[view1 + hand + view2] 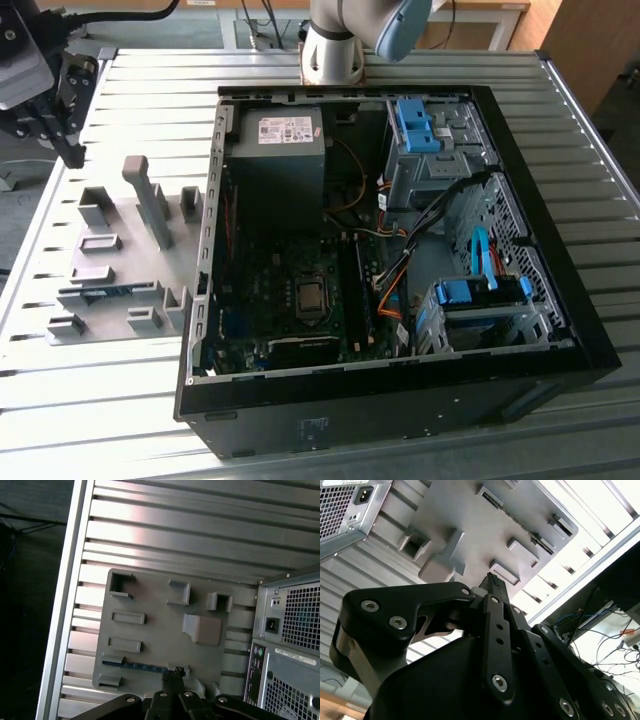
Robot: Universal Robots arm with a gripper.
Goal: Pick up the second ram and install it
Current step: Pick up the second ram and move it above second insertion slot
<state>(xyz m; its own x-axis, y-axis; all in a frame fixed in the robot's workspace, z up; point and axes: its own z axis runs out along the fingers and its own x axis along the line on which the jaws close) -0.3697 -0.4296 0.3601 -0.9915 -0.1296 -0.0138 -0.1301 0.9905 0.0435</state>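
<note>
The second ram (100,292) is a thin blue stick lying on edge in a slot of the grey holder plate (120,250), to the exterior view's left of the open computer case (400,250). In the first wrist view the second ram (137,666) runs along the holder plate (160,630); in the second wrist view the ram (517,517) appears as a dark line. My gripper (72,155) hangs above the table's far corner on the exterior view's left, apart from the plate. Its fingertips (172,676) meet, shut on nothing, as in the second wrist view (492,580).
The motherboard (300,300) lies inside the case, with a grey power supply (280,150), orange cables and blue drive-bay clips (415,125). The holder plate carries an upright grey post (150,200) and several raised blocks. The arm's base (335,50) stands behind the case on the ribbed metal table (150,90).
</note>
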